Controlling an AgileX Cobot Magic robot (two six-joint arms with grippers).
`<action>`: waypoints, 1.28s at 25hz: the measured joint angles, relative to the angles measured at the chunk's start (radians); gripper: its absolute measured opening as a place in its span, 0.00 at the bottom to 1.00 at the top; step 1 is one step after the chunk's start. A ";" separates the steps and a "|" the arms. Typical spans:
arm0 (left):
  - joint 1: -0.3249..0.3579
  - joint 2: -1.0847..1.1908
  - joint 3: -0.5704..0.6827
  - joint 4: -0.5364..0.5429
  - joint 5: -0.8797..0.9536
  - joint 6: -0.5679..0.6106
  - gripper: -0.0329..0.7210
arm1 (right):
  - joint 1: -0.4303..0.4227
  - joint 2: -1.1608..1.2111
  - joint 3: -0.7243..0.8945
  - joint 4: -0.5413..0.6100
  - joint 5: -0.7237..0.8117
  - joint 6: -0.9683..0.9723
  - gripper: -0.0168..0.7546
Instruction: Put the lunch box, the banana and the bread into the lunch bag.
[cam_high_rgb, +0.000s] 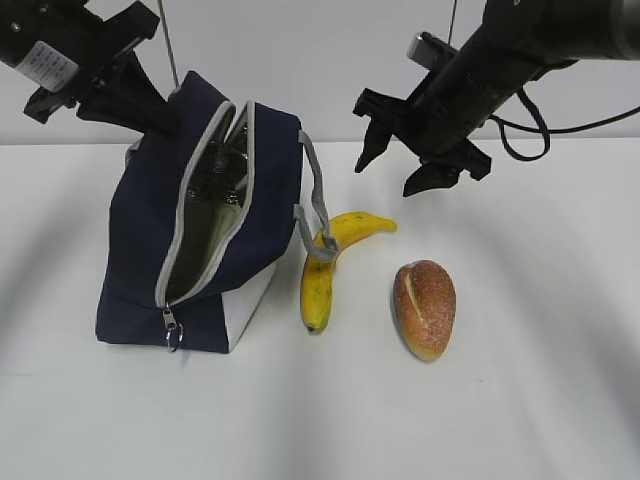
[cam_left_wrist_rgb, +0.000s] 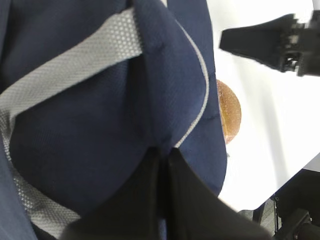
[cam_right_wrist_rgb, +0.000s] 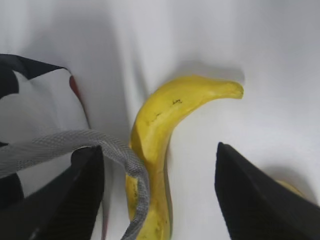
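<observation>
The navy lunch bag (cam_high_rgb: 150, 250) stands at the left with its grey zipper open. My left gripper (cam_high_rgb: 160, 112) is shut on the bag's navy fabric at its top rear edge (cam_left_wrist_rgb: 165, 153). The yellow banana (cam_high_rgb: 328, 265) lies just right of the bag, with the bag's grey handle (cam_high_rgb: 318, 205) draped over it. The bread (cam_high_rgb: 425, 308) lies right of the banana and also shows in the left wrist view (cam_left_wrist_rgb: 230, 116). My right gripper (cam_high_rgb: 415, 162) is open and empty above the banana (cam_right_wrist_rgb: 167, 117), with its fingers either side of it (cam_right_wrist_rgb: 157, 150). The lunch box is not visible.
The white table (cam_high_rgb: 540, 400) stretches to the right and front of the bread. The bag's ring pull (cam_high_rgb: 174, 338) hangs at the bag's front bottom. The grey handle (cam_right_wrist_rgb: 95, 142) crosses the banana next to my right gripper's left finger (cam_right_wrist_rgb: 85, 195).
</observation>
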 joint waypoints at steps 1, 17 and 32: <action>0.000 0.000 0.000 0.000 0.000 0.000 0.05 | 0.000 0.013 0.000 0.002 0.000 0.000 0.68; 0.000 0.000 0.000 0.000 0.001 0.000 0.05 | 0.047 0.178 -0.023 0.180 -0.079 -0.204 0.68; 0.000 0.001 0.000 0.000 0.005 0.000 0.05 | 0.076 0.213 -0.023 0.146 -0.082 -0.214 0.68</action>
